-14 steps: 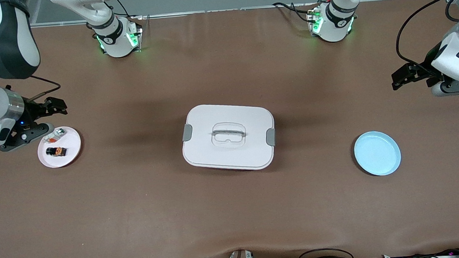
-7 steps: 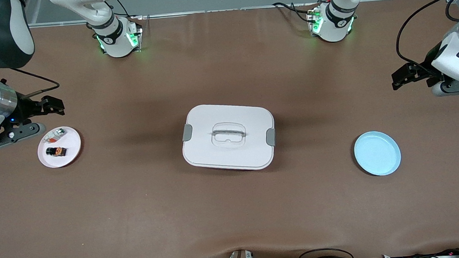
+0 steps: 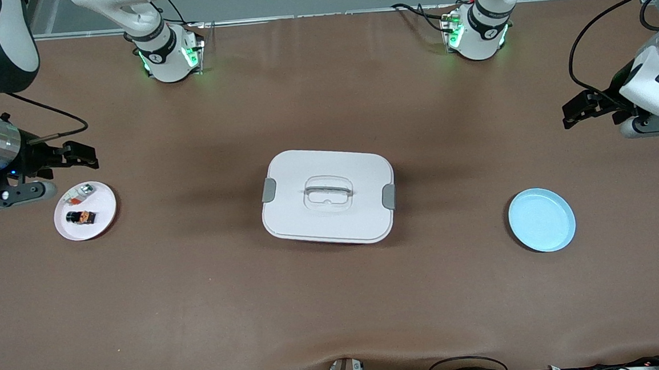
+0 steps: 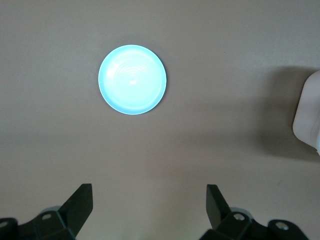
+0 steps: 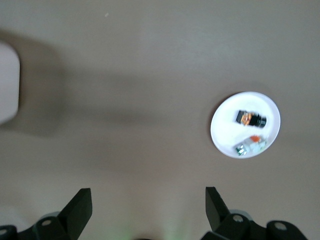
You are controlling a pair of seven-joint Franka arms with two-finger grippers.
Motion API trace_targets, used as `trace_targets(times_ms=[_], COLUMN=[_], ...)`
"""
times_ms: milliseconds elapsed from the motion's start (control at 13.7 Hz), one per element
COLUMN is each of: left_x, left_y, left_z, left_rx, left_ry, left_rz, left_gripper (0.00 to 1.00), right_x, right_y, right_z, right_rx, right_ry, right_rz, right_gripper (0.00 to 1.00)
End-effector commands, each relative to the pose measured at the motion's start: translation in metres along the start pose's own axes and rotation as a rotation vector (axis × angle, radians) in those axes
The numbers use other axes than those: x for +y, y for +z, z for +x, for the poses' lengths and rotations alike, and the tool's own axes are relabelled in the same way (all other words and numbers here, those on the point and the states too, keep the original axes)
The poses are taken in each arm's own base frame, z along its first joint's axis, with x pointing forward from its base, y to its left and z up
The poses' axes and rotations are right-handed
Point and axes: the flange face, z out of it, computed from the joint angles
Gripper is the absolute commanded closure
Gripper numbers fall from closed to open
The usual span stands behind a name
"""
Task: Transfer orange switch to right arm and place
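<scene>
The orange switch (image 3: 81, 217), a tiny black block with an orange mark, lies on a pink plate (image 3: 105, 207) at the right arm's end of the table; it also shows in the right wrist view (image 5: 251, 119). A small silvery-white piece (image 3: 81, 192) lies on the same plate. My right gripper (image 3: 88, 155) is open and empty, up in the air over bare table beside the plate; its fingertips (image 5: 81, 204) stand wide apart. My left gripper (image 3: 570, 114) is open and empty, over bare table at the left arm's end; its fingertips (image 4: 82, 198) are wide apart.
A white lidded box (image 3: 328, 195) with grey latches stands mid-table. An empty light-blue plate (image 3: 541, 220) lies toward the left arm's end, also in the left wrist view (image 4: 132, 79). Cables run along the table's edge nearest the front camera.
My right arm has pulled up and away from the pink plate toward the table's end, its gripper open and empty. The switch stays on the plate. The left arm has not moved.
</scene>
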Motion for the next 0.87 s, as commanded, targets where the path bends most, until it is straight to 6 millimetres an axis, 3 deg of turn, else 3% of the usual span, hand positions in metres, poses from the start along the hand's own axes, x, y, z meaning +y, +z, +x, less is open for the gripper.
trace_targets(times_ms=[0,291,800], left_x=[-0.001,-0.001,-0.001], left_y=[-0.006,-0.006,-0.006], left_z=[-0.001,-0.002,-0.003], left_rx=[-0.005,-0.01,-0.016], left_ry=[0.006,0.006,0.006], left_rz=[-0.004,-0.003,-0.003], left_gripper=[0.0,0.0,0.0], right_x=[-0.002,0.001,-0.006], right_y=[-0.024,-0.068,-0.066], right_z=[-0.003,-0.015,-0.025], right_rx=[-0.005,0.036,-0.036], right_ry=[0.145,0.15,0.122], right_rz=[0.022,0.024,0.021], right_gripper=[0.0,0.0,0.0])
